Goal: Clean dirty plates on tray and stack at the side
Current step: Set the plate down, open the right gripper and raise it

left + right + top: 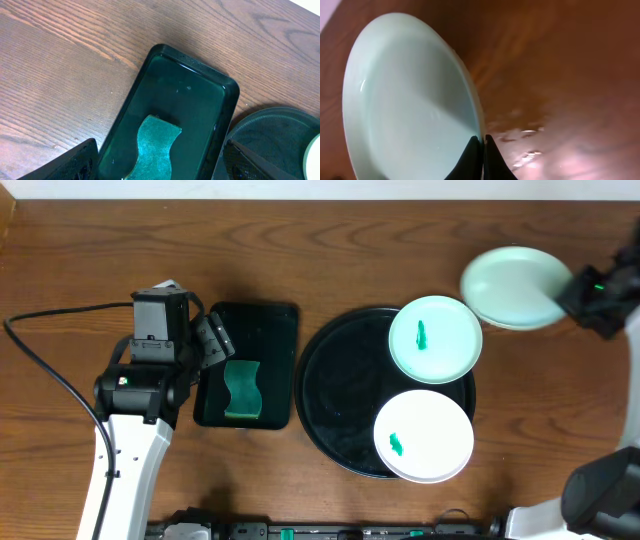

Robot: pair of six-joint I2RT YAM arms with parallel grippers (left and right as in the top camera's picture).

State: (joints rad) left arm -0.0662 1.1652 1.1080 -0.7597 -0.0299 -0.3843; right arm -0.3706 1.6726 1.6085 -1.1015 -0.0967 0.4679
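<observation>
Mint plate (410, 95), rim in right tool (482, 141)

Robot lab bench: cabled robot arm (128, 442) on wooden table (70, 250)

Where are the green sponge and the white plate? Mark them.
wavy green sponge (242, 388), overhead view, its middle.
round white plate (432, 430), overhead view, bare centre beside its smear.

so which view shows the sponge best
Overhead: the whole sponge shows, lying in the dark green tray. Left wrist is closer but crops its lower end. Right wrist doesn't show it.
</observation>
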